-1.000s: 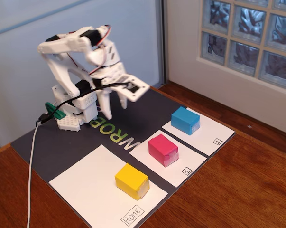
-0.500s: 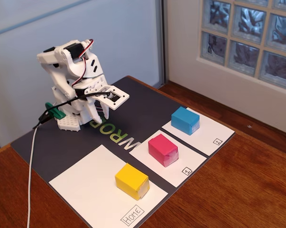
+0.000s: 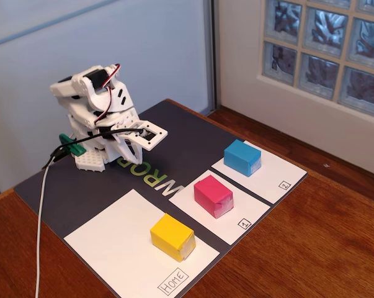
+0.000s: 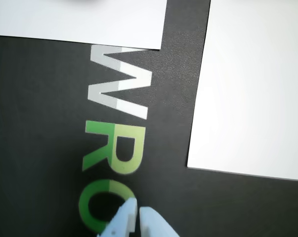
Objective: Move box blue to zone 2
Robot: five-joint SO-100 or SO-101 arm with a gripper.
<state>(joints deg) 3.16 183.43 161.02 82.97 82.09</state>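
Wooden table (image 3: 335, 248) under a dark mat (image 3: 174, 133), glass-block window behind. Blue box (image 3: 242, 157) already sitting on the sheet marked 2 (image 3: 280, 177), near its far end. Gripper (image 4: 137, 211) folded back by the base, tips pressed together, holding nothing. Probably best left parked. Pink box (image 3: 213, 195) close alongside; open mat elsewhere.

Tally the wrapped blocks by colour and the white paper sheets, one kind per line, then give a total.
Cyan-blue paper-wrapped block, on the sheet marked 2: 1
Magenta-pink paper-wrapped block, on the sheet marked 1: 1
Yellow paper-wrapped block, on the Home sheet: 1
White rectangular paper sheets: 3
Total: 6
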